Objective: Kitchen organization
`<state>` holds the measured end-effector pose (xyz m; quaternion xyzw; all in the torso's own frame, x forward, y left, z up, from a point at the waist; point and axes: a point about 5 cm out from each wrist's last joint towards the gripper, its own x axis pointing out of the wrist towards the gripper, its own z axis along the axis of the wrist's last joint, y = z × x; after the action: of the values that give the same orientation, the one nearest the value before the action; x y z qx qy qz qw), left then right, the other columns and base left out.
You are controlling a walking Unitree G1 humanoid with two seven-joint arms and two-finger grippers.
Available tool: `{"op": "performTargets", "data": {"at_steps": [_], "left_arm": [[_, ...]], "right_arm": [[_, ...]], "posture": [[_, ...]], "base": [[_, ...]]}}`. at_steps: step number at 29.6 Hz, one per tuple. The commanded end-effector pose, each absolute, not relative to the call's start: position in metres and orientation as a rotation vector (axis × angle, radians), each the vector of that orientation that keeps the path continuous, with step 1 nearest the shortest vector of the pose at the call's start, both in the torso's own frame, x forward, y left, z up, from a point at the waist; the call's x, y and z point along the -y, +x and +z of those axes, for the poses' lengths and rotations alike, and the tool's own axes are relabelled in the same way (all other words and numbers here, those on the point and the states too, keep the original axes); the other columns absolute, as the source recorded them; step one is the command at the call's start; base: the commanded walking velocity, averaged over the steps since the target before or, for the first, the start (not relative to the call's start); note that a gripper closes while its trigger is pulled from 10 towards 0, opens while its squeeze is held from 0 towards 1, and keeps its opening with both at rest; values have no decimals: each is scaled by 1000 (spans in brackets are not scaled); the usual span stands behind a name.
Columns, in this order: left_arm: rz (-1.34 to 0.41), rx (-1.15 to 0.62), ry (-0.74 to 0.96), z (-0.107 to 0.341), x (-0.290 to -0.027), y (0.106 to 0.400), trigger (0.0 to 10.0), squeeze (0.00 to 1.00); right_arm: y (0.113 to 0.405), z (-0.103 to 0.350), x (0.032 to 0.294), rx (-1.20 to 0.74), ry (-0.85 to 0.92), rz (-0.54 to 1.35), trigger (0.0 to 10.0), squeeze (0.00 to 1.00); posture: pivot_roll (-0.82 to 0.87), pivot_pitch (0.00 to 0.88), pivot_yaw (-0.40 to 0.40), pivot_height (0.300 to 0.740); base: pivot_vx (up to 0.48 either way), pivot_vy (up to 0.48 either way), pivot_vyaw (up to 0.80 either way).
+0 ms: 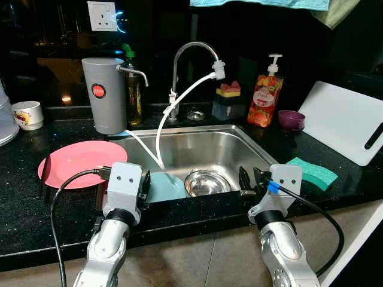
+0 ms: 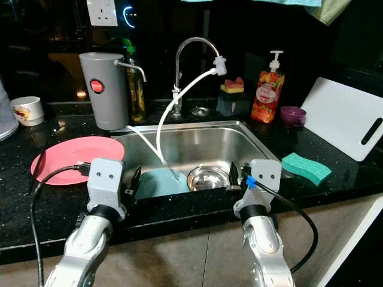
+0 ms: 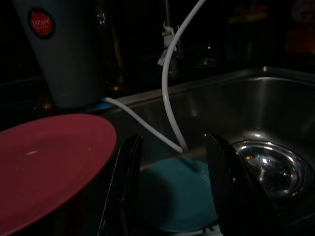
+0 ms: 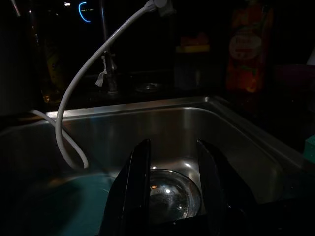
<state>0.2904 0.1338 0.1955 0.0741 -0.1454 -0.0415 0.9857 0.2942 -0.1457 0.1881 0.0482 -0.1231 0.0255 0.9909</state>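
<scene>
Setting: dark kitchen, black speckled desk [image 1: 36,215] with a steel sink [image 1: 239,143] set into it, black backsplash behind.
Left hand: left hand [image 3: 172,187] hangs over the near left rim of the sink, fingers spread apart and holding nothing; in the left wrist view a teal plate [image 3: 177,196] lies between and beyond the fingers.
Right hand: right hand [image 4: 172,187] hangs over the near right rim of the sink, fingers parted and empty; in the right wrist view a steel bowl [image 4: 170,194] sits just past them.
Teal plate: lying in the sink's near left corner, beside the steel bowl.
Steel bowl: upright on the sink floor, near the front wall, between the two hands.
Pink plate [image 1: 81,161]: flat on the desk just left of the sink, close to the left hand.
Hose: white hose [image 1: 179,98] runs from the tap [image 1: 191,51] spout down into the sink, looping near the teal plate and back up to the grey dispenser.
Grey dispenser [image 1: 105,92]: stands upright behind the pink plate, with a green-capped bottle [image 1: 133,89] just beside it.
Back ledge: soap pump bottle [image 1: 266,95], a purple cup [image 1: 291,119], and a dark holder with a sponge on top [image 1: 229,98].
Right side: green sponge [image 1: 311,172] flat on the desk near the sink's right rim; white cutting board [image 1: 347,122] leaning behind it.
Far left: a white mug [image 1: 27,113].
</scene>
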Motion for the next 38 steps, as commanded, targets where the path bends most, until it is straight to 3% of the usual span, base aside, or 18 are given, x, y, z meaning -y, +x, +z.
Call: {"op": "performTargets", "data": {"at_steps": [1,38], "left_arm": [[-89,297,150,196,-132,291,10000,0],[-87,310,141,199,-129,293,10000,0]], "right_arm": [[296,186,147,233,95,45,10000,0],[299,193,150,249,92,39,10000,0]], "posture": [[120,4,-68,740],[119,9,-74,740]], "base": [[0,0,0],[0,0,0]]}}
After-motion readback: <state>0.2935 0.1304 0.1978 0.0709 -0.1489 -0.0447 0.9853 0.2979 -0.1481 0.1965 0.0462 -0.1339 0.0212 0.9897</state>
